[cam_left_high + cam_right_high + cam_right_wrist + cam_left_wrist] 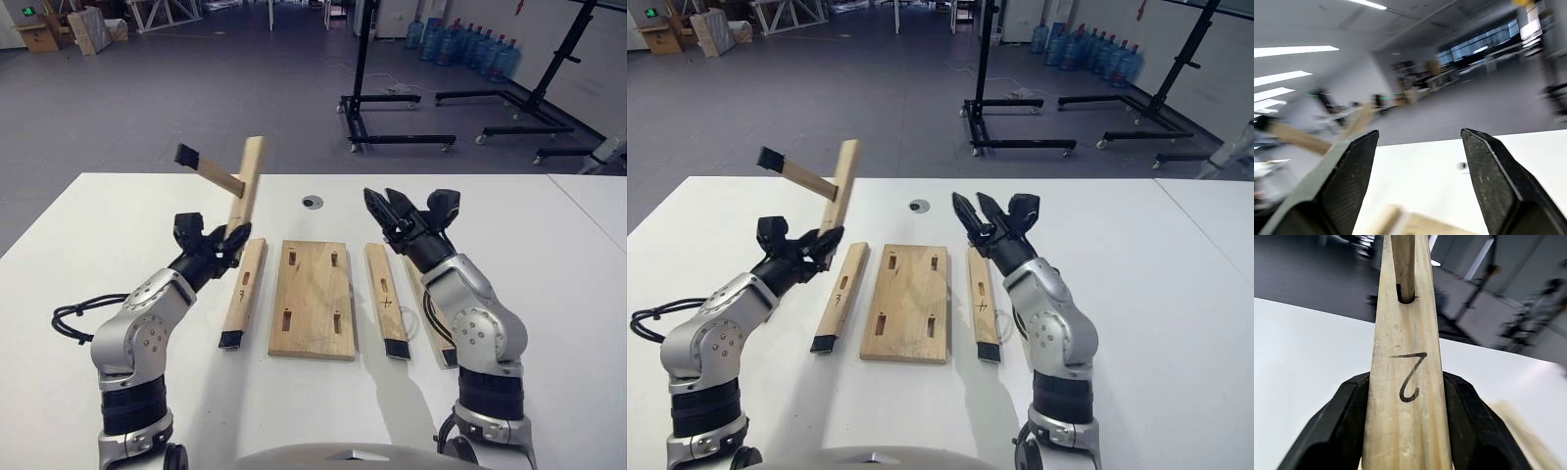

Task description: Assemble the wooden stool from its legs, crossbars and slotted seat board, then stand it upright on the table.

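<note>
Left gripper (230,241) clenched on raised leg 2 (250,181), crossbar (214,172) plugged in, likely ready for joining; right gripper (384,202) released, empty, over right leg (385,299).

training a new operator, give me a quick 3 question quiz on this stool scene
1. True or false: the right gripper is shut on a leg.
2. How many slots show in the seat board? A two, B four, C six.
3. Fill in: the leg held up by the left gripper has a ____ stuck through its slot.
Key: 1 false, it is open and empty; 2 B; 3 crossbar.
</note>
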Tool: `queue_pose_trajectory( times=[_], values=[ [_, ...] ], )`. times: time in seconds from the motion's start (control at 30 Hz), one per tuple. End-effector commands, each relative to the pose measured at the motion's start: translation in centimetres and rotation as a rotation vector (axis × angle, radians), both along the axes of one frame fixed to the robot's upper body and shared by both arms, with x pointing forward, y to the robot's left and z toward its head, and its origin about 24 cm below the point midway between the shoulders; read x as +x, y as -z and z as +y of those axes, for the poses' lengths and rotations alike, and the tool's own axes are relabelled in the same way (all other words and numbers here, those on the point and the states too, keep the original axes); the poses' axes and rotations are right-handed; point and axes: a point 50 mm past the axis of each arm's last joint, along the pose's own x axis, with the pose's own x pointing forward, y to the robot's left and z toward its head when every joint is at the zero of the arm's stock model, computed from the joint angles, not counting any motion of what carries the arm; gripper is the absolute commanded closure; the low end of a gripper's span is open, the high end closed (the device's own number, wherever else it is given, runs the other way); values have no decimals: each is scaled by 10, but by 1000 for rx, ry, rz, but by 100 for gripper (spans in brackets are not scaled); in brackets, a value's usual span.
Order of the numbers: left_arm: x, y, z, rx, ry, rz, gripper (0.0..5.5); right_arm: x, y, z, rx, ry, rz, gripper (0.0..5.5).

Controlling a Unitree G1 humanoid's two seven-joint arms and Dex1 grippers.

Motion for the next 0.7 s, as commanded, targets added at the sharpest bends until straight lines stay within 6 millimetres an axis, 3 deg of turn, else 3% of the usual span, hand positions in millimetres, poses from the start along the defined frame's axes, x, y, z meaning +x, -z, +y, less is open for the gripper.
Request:
queue_pose_trajectory(
  times=[0.03, 0.17, 0.3, 0.53, 0.7],
  values=[
    [-4, 9, 14, -119, 207, 16, 348, -9, -17, 5, 208, -317, -28, 210],
    [-4, 1, 18, -213, 362, -23, 348, -18, -17, 5, 373, -480, 2, 134],
    [-7, -8, 7, -242, 449, -64, 348, -12, -4, 12, 362, -474, 57, 48],
    [-15, -8, -12, -321, 531, -48, 348, 5, 9, 28, 318, -425, 124, 45],
    [-20, -18, -21, -394, 590, -68, 348, 4, 3, 30, 355, -476, 93, 45]
  ],
)
